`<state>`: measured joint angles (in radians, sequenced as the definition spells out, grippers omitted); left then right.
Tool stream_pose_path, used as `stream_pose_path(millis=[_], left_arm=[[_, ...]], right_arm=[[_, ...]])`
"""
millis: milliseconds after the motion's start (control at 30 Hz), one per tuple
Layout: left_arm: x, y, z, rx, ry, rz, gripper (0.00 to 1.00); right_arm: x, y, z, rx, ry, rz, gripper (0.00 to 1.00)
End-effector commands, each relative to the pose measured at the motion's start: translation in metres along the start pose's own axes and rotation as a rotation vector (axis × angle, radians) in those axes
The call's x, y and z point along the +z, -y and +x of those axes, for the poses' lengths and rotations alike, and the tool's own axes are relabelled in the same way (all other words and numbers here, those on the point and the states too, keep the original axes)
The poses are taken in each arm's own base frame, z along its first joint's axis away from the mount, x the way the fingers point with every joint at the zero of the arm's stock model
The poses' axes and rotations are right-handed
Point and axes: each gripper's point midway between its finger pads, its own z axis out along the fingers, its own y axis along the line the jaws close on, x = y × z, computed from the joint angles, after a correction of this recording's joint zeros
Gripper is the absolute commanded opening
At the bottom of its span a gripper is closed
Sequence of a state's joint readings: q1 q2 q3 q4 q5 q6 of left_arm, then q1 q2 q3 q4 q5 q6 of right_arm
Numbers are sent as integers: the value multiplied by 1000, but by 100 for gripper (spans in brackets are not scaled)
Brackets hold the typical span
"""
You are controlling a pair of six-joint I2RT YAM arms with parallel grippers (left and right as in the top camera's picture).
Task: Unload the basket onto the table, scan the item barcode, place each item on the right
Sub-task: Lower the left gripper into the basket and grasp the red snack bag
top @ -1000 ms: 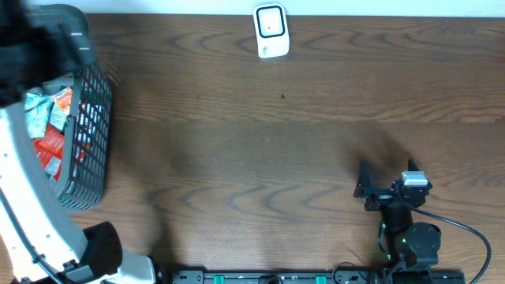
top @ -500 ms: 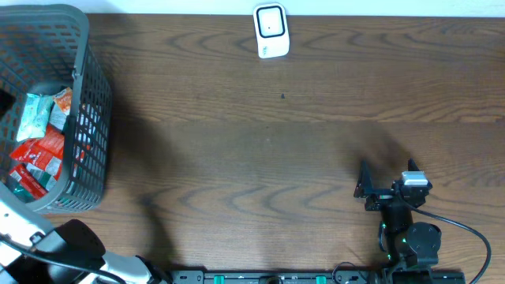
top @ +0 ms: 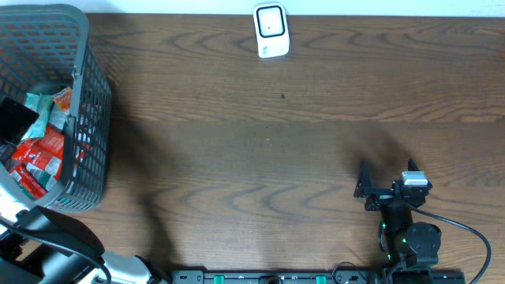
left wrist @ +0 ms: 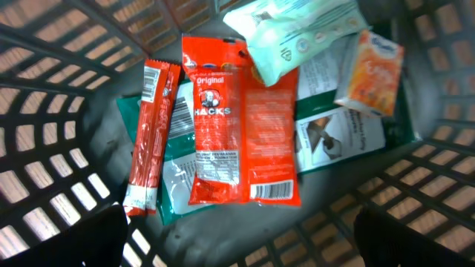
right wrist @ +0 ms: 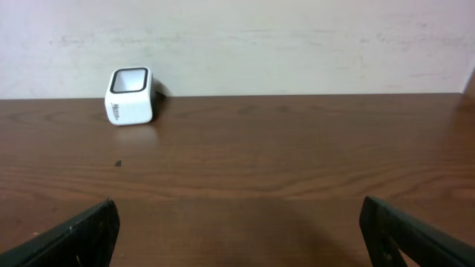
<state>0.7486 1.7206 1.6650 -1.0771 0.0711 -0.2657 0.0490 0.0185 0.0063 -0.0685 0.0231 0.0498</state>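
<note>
A dark brown wood-grain table (top: 237,158) fills the overhead view, its grain running from 9 to 3 o'clock. Along the 12 o'clock edge shows a thin strip of wall (top: 394,6), off-white and faintly smudged in the right wrist view. A small dark speck (top: 282,96) marks the tabletop toward 12 o'clock. The light is soft, with blurred shadows toward 8 and 4 o'clock

This looks like a mock shop checkout on a test bench. A white barcode scanner (top: 271,30) stands on the wooden table (top: 276,150) before a plain wall (right wrist: 297,44). Well left of the scanner is a grey shopping basket (top: 91,102) of snack packets (left wrist: 223,133).
</note>
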Motion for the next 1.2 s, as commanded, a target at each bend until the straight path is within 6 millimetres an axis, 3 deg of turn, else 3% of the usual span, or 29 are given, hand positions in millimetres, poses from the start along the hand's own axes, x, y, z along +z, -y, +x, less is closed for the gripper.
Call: stream_pose_path(millis=[0, 567, 900, 1133, 1167], left_arm=[[19, -10, 6, -17, -20, -25, 99], [84, -18, 23, -21, -96, -51, 99], [123, -23, 40, -22, -202, -79, 88], [142, -25, 48, -24, -246, -90, 86], [145, -25, 49, -24, -254, -92, 82]], right_arm=[[0, 4, 0, 17, 1, 17, 99], [0, 4, 0, 17, 1, 17, 99], [0, 4, 0, 17, 1, 17, 99], [0, 4, 0, 17, 1, 17, 99], [0, 4, 0, 17, 1, 17, 99]])
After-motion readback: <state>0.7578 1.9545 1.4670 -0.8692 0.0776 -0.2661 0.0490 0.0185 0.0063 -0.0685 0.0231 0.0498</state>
